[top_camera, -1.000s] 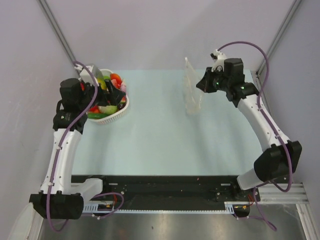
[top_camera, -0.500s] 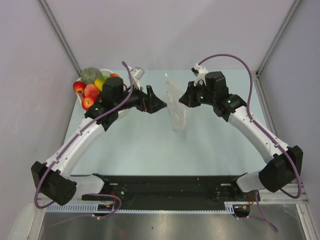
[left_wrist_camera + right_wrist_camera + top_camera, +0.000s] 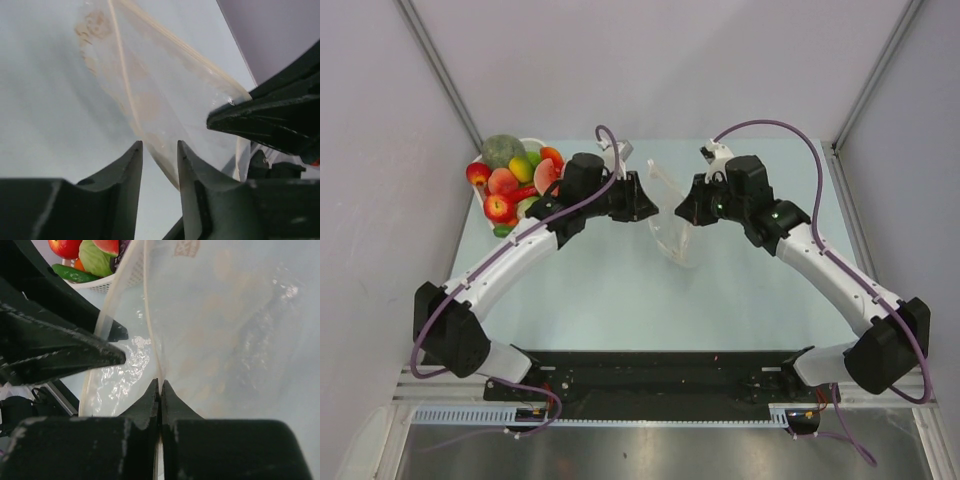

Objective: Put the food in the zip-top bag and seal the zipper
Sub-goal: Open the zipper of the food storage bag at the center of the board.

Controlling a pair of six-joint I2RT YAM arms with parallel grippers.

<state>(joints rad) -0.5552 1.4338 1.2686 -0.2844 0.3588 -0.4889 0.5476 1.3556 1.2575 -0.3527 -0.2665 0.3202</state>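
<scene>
The clear, crinkly bag (image 3: 678,242) is blending into the pale table (image 3: 620,290). Its outline is hard to trace, and both arms are covering part of it. It is being held upright just 12 o'clock of the table's centre. The food (image 3: 505,180), glossy and rounded, is sitting heaped in the white slotted basket (image 3: 100,286) at 10 o'clock. The right gripper (image 3: 160,387) is pinching the bag's rim with its fingers together. The left gripper (image 3: 159,147) is straddling the opposite rim with its fingers apart.

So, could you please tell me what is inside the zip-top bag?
Nothing shows through the clear zip-top bag, only the table; the strip pinched in the right tool is covered.
</scene>
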